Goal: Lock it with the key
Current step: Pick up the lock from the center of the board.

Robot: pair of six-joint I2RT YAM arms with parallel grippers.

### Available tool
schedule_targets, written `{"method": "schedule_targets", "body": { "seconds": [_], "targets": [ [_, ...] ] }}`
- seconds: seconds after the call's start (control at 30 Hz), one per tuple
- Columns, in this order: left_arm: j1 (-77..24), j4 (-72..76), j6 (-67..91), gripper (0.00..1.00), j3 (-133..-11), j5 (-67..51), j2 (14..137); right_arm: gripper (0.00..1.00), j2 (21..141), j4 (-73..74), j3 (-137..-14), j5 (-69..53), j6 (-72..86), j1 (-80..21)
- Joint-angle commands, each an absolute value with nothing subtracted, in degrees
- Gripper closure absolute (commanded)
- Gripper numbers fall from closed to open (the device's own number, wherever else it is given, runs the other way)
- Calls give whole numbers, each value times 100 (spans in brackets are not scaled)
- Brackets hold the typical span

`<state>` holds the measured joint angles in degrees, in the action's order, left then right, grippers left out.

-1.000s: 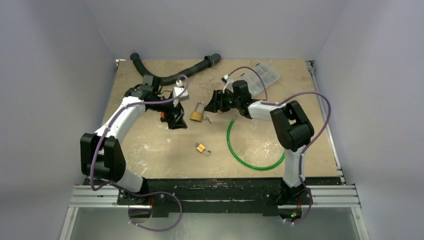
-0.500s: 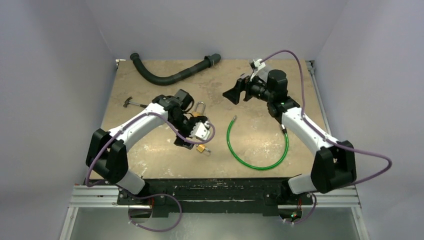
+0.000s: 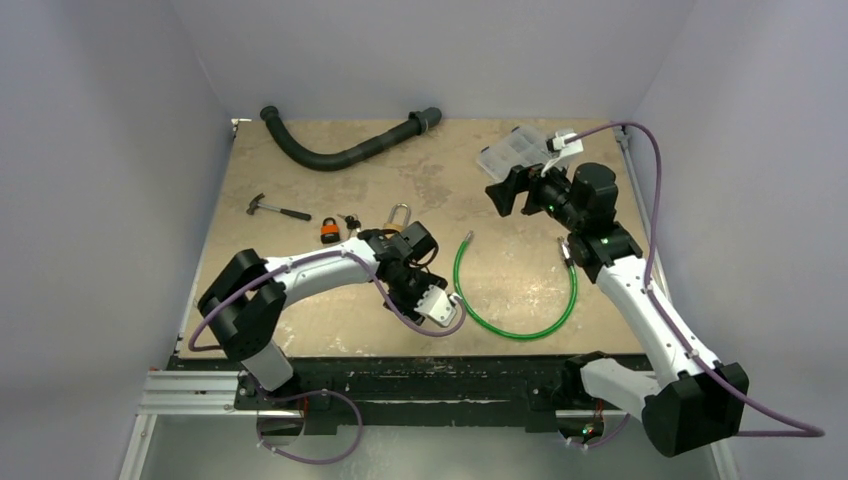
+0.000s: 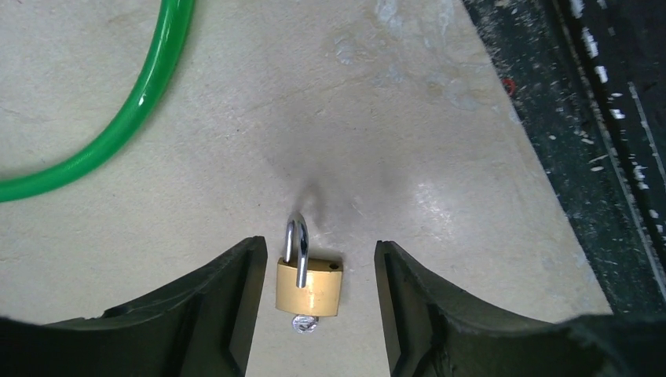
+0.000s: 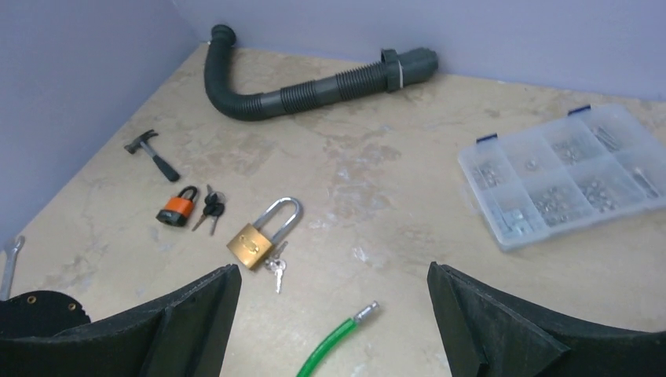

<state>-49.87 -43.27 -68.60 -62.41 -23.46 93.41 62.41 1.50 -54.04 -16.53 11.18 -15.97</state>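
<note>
Scene: A two-armed robot works at a cluttered bench (image 4: pixel 471 118), charged with locking a padlock by key.
Task's thing: The small brass padlock (image 4: pixel 309 287) lies near the bench's front edge, just left of the green tube (image 4: pixel 118 118). A key (image 4: pixel 304 323) is stubbed into its base.
Left fingers: The left fingers (image 4: pixel 228 314) stand spread on either side of the padlock's body, touching neither flank. They look placed to pinch the body and steady it.
Shackle: One leg sits in the body and a dark socket shows bare beside it, so the lock reads as unlatched, though the angle leaves doubt.
Right fingers: The right fingers (image 5: pixel 188 322) hang spread wide and empty over the bench's far right, well apart from the work. They are likely waiting to take the key or press the shackle home.
Bystanders: A larger brass padlock (image 5: pixel 253 243), an orange padlock (image 5: pixel 174 210) and a hammer (image 5: pixel 151 153) lie untouched at left.
</note>
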Motion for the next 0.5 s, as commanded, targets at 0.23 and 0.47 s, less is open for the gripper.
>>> {"method": "schedule_targets", "body": {
  "seconds": [0.23,0.47],
  "targets": [
    [-5054,-3667,-6696,54,-6220,-1608,9929,1,5805,333,-5072,-2083,1100,-1384],
    [-5073,-3615,-6697,84,-6219,-1556,9894,1,5787,387,-5063,-2327,1103,-1292]
  ]
}}
